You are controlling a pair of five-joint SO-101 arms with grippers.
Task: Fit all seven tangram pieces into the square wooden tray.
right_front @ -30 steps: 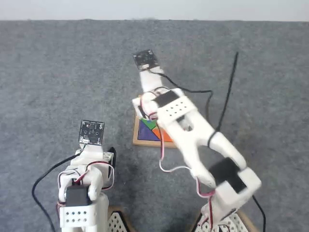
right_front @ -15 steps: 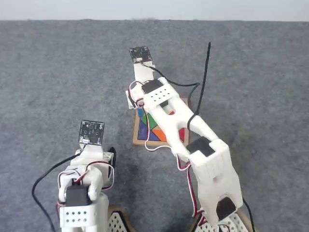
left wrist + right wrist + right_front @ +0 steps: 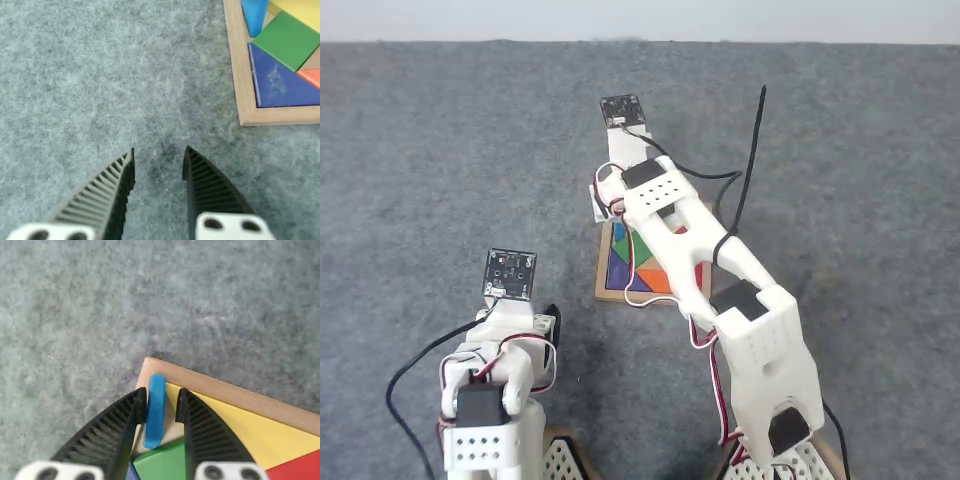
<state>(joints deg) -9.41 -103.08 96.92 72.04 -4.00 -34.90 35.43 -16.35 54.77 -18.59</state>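
The right hand (image 3: 160,402) is open around a light-blue piece (image 3: 156,412). The piece stands on edge between the hand's fingers (image 3: 125,425), its lower end dipping into a corner of the square wooden tray (image 3: 227,391). In the high view this is the tray's 11 o'clock corner, under the right arm's wrist. Just beside the blue piece, the green piece (image 3: 156,464) and the yellow piece (image 3: 240,427) lie flat in the tray, with a red piece (image 3: 295,467) beyond the yellow. The left hand (image 3: 157,165) is released, its fingers spread and holding nothing over the bare grey counter (image 3: 440,150). In the high view the tray lies at this hand's 2 o'clock, near it but apart.
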